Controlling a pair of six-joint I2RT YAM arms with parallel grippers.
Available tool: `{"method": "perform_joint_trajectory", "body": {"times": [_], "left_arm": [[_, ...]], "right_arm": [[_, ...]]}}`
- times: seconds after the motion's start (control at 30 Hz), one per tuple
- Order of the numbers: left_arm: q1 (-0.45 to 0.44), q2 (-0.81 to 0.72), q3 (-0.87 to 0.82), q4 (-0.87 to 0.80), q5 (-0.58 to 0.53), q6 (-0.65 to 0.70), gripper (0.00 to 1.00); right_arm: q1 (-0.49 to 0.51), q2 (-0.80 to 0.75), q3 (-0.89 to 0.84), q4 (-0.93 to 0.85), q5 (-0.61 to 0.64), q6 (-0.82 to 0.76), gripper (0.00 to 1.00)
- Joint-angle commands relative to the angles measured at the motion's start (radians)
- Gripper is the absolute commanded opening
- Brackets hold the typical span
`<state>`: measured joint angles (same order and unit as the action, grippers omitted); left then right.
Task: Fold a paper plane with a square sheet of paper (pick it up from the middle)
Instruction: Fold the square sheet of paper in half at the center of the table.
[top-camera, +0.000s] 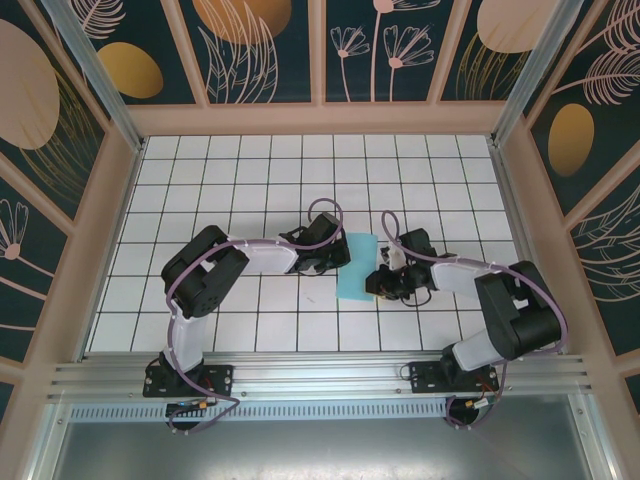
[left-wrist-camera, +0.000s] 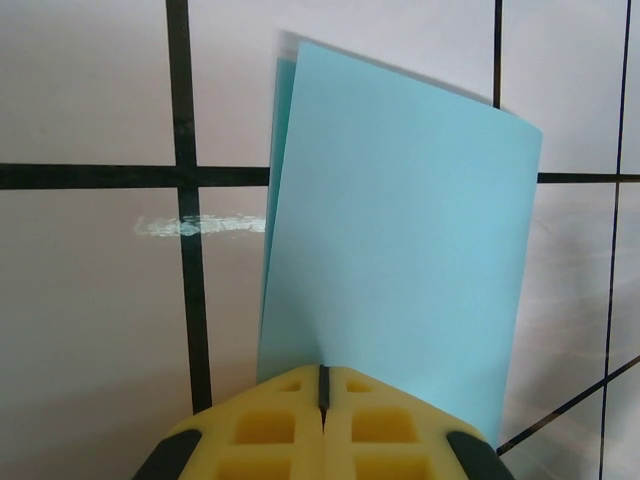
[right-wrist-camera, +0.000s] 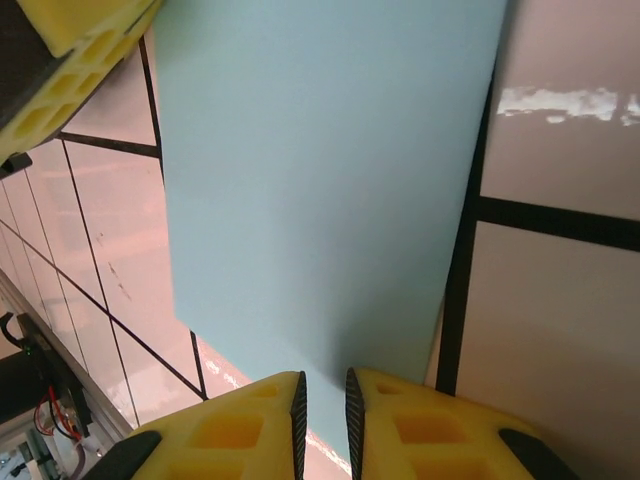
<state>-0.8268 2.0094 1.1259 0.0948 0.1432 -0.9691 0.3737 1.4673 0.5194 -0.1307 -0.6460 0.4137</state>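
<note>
The square sheet of paper (left-wrist-camera: 400, 230) looks folded once, in half. The left end effector (left-wrist-camera: 322, 385) rests on it, the right end effector (right-wrist-camera: 322, 392) is slightly parted, and the nose and wing folds remain.

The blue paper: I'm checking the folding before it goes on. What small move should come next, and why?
Probably slide the right gripper along the edge of the square sheet of paper to crease the fold. It lies folded double. The left gripper is shut and rests on top near one edge, while the right jaws stand slightly apart at the opposite edge, so only one side looks held down.
</note>
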Motion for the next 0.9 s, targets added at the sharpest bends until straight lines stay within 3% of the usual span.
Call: {"method": "perform_joint_trajectory", "body": {"times": [0.0,0.2,0.43,0.6,0.73,0.87], "left_arm": [[-0.006,0.057,-0.037,-0.122,-0.001,0.023,0.0],[-0.006,0.056,-0.041,-0.112,0.001,0.017,0.0],[-0.005,0.06,-0.04,-0.111,0.006,0.022,0.0],[-0.006,0.06,-0.046,-0.115,0.003,0.026,0.0],[-0.006,0.058,-0.049,-0.115,-0.002,0.027,0.0],[-0.006,0.056,-0.053,-0.115,-0.003,0.026,0.0]], "right_arm": [[0.007,-0.062,-0.014,-0.051,0.033,0.019,0.21],[0.029,-0.133,-0.021,-0.061,-0.033,0.028,0.23],[0.047,-0.047,-0.049,-0.03,0.036,0.037,0.23],[0.043,-0.096,0.018,-0.073,0.071,0.04,0.22],[-0.017,-0.123,0.099,-0.049,0.076,0.05,0.23],[-0.092,-0.018,0.179,0.013,0.048,0.037,0.23]]}}
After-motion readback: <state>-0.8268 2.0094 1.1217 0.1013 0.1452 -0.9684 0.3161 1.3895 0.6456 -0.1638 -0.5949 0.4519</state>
